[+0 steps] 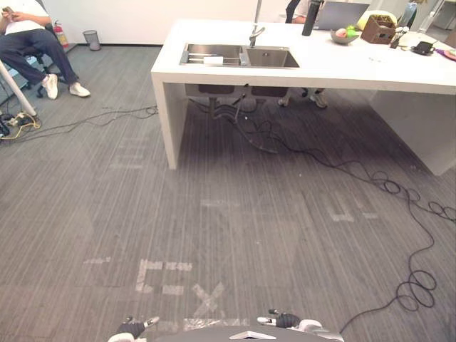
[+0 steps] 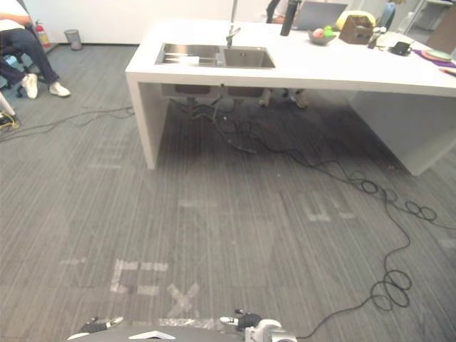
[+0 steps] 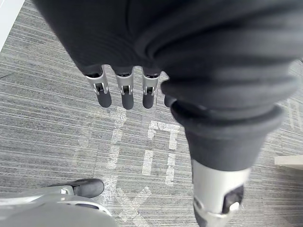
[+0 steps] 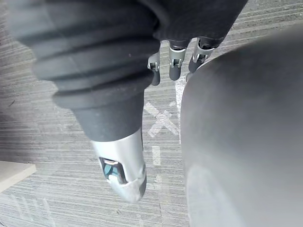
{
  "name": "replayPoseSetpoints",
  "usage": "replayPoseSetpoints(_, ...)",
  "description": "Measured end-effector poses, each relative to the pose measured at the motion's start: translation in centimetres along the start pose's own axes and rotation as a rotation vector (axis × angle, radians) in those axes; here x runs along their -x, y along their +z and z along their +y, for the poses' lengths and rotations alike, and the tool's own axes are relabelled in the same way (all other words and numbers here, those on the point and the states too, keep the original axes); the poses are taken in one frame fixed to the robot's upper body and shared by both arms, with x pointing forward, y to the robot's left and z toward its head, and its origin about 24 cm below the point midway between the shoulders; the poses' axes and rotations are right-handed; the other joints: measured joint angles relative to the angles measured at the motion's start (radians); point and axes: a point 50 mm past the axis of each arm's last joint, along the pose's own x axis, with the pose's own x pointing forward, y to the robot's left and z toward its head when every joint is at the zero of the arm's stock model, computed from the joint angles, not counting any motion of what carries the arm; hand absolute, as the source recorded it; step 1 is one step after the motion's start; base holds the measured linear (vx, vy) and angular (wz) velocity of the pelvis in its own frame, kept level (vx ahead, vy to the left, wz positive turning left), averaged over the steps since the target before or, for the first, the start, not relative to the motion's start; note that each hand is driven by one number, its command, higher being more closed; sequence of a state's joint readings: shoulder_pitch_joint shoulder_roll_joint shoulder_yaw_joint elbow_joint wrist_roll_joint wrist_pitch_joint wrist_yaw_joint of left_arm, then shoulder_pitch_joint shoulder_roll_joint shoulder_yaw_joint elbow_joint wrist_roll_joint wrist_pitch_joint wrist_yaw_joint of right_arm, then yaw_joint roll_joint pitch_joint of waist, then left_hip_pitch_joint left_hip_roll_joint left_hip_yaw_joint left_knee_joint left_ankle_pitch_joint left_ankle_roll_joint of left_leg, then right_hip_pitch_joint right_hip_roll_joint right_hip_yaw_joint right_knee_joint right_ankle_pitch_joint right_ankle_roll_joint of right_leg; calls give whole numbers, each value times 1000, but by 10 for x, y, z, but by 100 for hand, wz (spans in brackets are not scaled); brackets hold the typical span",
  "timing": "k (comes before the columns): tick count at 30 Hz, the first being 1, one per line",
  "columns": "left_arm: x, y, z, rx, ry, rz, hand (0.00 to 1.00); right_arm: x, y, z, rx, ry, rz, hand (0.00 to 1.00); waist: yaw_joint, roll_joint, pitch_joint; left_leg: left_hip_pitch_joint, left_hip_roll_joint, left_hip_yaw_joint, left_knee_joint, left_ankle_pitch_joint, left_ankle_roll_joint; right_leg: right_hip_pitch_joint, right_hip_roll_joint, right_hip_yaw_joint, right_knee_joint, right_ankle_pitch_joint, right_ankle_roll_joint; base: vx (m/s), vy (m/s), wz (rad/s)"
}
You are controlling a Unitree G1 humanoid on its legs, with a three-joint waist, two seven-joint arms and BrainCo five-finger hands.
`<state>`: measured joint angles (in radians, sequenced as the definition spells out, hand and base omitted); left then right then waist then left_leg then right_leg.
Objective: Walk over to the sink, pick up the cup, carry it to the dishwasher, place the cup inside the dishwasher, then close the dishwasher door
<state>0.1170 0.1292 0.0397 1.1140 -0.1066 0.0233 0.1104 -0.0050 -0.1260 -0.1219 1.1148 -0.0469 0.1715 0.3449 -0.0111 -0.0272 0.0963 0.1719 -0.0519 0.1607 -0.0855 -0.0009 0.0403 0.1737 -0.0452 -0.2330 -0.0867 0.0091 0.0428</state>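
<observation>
Two hands hang empty over the grey floor (image 1: 235,228): my left robot hand (image 3: 127,92) and my right robot hand (image 4: 174,64), fingers straight and loose, gripping nothing. Well ahead stands the white desk (image 1: 342,71) with its sink (image 1: 271,57). A small white thing (image 1: 213,60) lies in the sink's left basin; I cannot tell whether it is the cup.

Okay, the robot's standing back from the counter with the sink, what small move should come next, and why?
Probably step straight ahead toward the sink. It sits in the white counter across the floor, out of reach, and the left hand and right hand hang open and empty. A white object in its left basin may be the cup, too small to tell.
</observation>
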Motion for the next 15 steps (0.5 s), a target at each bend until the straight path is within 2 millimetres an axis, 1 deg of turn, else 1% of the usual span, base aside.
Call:
replayPoseSetpoints(6,0,1,1,6,-30,-1,0,0,-1,0,-3,-19,3,0,0,1,0,0,-1,-8,0,0,0,1,0,-6,1,-2,2,0,0,2)
replayPoseSetpoints(10,0,0,2,40,-39,4,0,0,-4,0,-29,-24,6,0,0,-3,4,-1,-2,-11,0,2,3,2,-1,-8,0,-2,2,0,0,1)
replayPoseSetpoints(15,0,0,3,42,-37,5,0,0,-7,-2,-64,-48,-11,0,0,-4,4,-4,-5,-20,0,3,4,2,-4,-17,0,-2,2,-4,-2,5)
